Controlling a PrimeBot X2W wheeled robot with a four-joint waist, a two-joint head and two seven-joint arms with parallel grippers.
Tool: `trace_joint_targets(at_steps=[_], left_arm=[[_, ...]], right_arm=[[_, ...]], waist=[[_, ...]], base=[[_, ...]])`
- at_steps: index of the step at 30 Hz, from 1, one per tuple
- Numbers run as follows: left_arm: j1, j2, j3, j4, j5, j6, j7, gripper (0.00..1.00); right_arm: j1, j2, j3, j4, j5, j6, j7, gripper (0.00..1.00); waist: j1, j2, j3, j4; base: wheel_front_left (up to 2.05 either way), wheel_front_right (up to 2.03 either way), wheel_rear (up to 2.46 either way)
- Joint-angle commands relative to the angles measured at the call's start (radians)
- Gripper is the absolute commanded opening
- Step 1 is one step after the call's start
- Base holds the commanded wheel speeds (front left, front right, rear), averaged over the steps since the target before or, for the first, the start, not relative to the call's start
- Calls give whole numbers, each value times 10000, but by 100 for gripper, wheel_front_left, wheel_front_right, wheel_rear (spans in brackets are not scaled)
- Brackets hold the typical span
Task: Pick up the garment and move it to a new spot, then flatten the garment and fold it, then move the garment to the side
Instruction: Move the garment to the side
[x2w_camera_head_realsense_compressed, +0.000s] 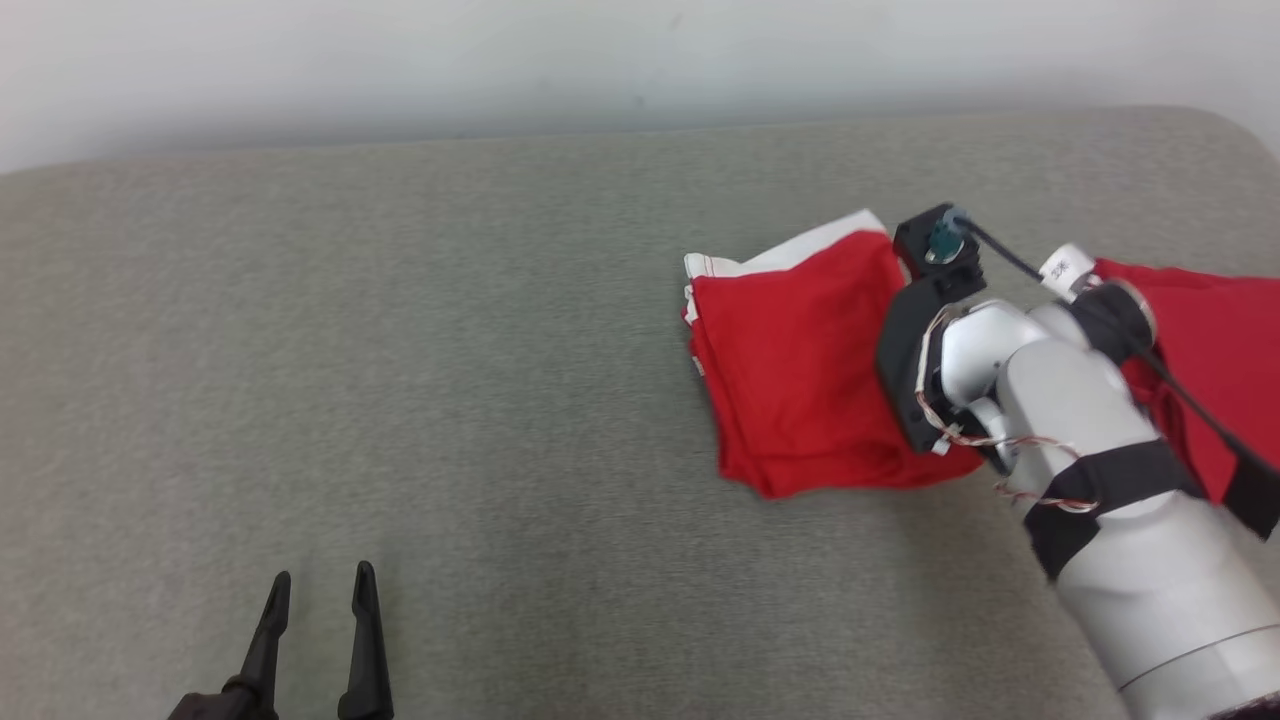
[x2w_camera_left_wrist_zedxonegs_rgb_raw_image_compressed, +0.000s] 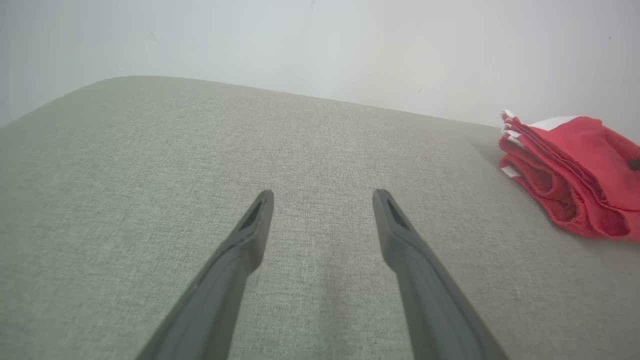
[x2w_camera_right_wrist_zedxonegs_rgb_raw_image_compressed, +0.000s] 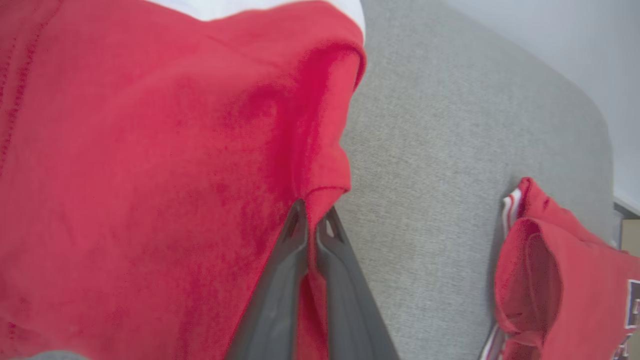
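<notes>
Beneath a pale wall (x2w_camera_head_realsense_compressed: 400, 60), grey woven upholstery (x2w_camera_head_realsense_compressed: 400, 350) bears the garment (x2w_camera_head_realsense_compressed: 800, 370).

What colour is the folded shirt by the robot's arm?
The garment is red, with white along its far edge; the head view shows it best.

The garment (x2w_camera_head_realsense_compressed: 800, 370) is bright red with a white band at one edge. A second garment (x2w_camera_right_wrist_zedxonegs_rgb_raw_image_compressed: 560, 280) is red with white-striped trim. The woven surface (x2w_camera_head_realsense_compressed: 400, 350) is grey-green; the fingers (x2w_camera_left_wrist_zedxonegs_rgb_raw_image_compressed: 240, 255) dark grey.
</notes>
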Motion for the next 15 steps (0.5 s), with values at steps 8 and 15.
trace_joint_targets(at_steps=[8,15], left_arm=[[-136,-9,-65,-106,41,-58,-27,100],[-339,-11,107,-146,210,-133,-27,100]], right_arm=[[-598,-1545,1126,-752,623,-30,-246,0],[-863,-2379,1182,-1228,600,-30,-404,0]], waist=[[0,-1,-7,-1348],[0,-1,360,-1672]], base=[[0,0,0],[0,0,0]])
